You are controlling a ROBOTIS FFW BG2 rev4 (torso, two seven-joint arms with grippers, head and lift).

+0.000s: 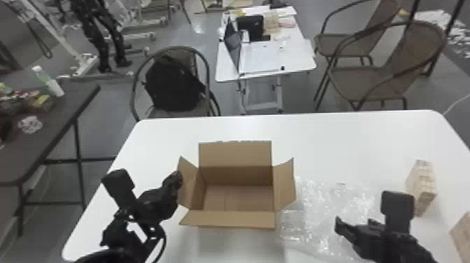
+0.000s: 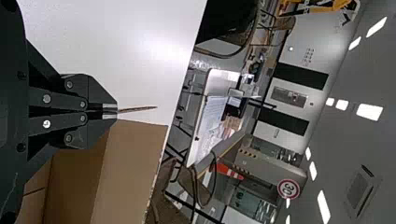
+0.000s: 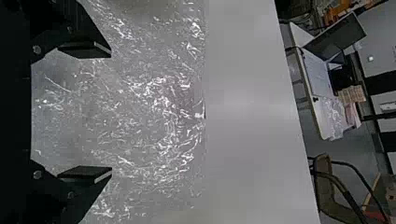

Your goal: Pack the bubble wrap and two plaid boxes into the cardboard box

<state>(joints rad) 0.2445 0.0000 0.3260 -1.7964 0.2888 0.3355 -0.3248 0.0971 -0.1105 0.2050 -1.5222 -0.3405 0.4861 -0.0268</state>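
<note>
Cardboard box (image 1: 237, 219) stands upright on the white counter (image 1: 349, 140), opening up, inner floor visible. Far flap stands up; left and right flaps spread outward; near flap folds out toward the robot.

Left claw (image 1: 179, 175): at the box's left flap (image 1: 187, 190). In the left wrist view the fingers (image 2: 109, 107) are closed together, with the thin edge of the flap pinched between the tips.

Right claw (image 1: 354, 222): over the right part of the bubble wrap. In the right wrist view the fingers (image 3: 95, 50) are spread wide, holding nothing, with bubble wrap visible between them.

Bubble wrap (image 1: 321, 210): clear, crinkled, spread on the counter just beside the box, on its right side. Contact with the box: cannot tell.

Plaid boxes: first plaid box (image 1: 421, 185) stands on the counter beyond the right claw, farther right. Second plaid box (image 1: 462, 232) sits nearer the robot, partly cut off by the head view's right edge.

Behind the counter: chair with black backpack (image 1: 173, 84), small white table (image 1: 262, 63) with laptop (image 1: 232, 43).
</note>
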